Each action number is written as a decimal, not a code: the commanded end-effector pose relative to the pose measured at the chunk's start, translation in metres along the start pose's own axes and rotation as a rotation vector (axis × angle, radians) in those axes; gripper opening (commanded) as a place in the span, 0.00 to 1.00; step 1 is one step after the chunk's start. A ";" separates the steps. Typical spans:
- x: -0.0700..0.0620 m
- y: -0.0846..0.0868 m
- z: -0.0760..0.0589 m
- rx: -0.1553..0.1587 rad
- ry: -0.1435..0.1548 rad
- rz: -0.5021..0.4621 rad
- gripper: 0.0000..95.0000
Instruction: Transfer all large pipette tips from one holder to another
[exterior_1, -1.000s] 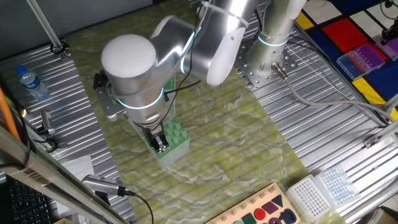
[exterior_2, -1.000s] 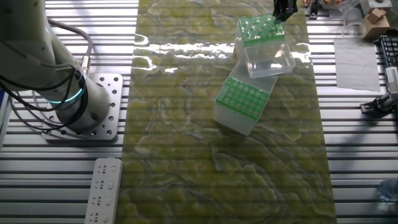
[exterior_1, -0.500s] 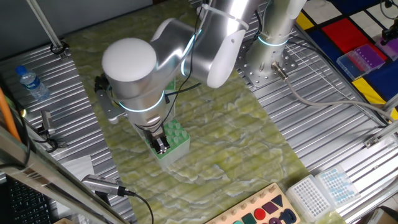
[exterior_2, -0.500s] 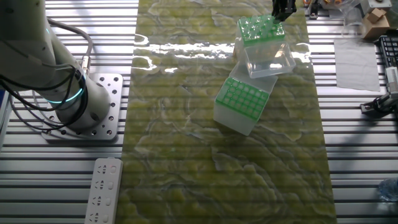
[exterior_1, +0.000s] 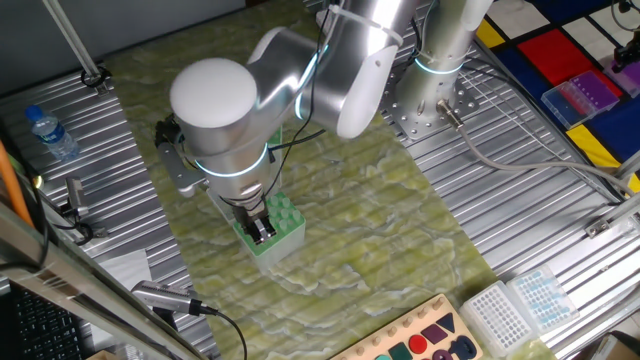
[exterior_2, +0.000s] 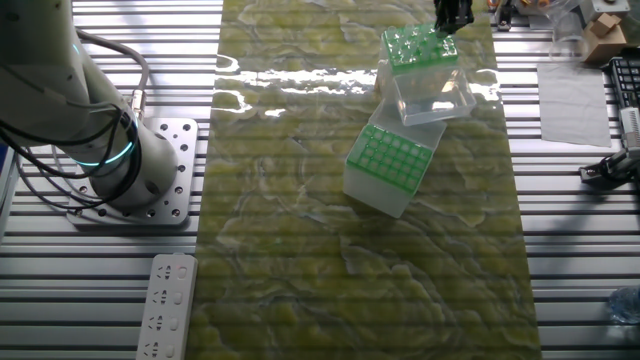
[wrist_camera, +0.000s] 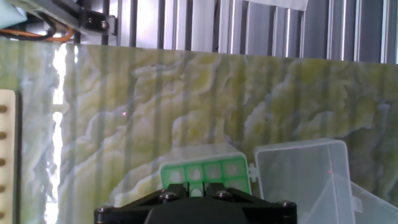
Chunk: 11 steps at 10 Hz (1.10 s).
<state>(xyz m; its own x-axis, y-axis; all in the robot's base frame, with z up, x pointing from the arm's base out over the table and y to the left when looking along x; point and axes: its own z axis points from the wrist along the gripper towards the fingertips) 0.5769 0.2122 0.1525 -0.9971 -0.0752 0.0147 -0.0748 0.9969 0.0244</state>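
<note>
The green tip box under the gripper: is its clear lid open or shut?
Open. The clear lid is swung aside of the green tip box, leaving its hole grid bare below the gripper.

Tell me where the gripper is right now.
In the other fixed view the gripper hangs at the top edge, over the far corner of the green tip holder with the open clear lid.

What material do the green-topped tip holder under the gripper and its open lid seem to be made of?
The holder looks like molded plastic: an opaque green top plate with a matte finish and regular round holes. Its lid looks like clear, glossy plastic; the mat shows through it.
</note>
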 end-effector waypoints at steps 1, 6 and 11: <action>-0.002 0.000 -0.012 0.005 0.019 -0.013 0.00; -0.004 -0.005 -0.073 -0.010 0.056 -0.040 0.00; -0.002 -0.008 -0.131 -0.027 0.073 -0.039 0.00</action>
<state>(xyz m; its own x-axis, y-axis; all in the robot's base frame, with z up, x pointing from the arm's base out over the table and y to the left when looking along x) 0.5798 0.2000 0.2866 -0.9897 -0.1173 0.0823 -0.1131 0.9921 0.0546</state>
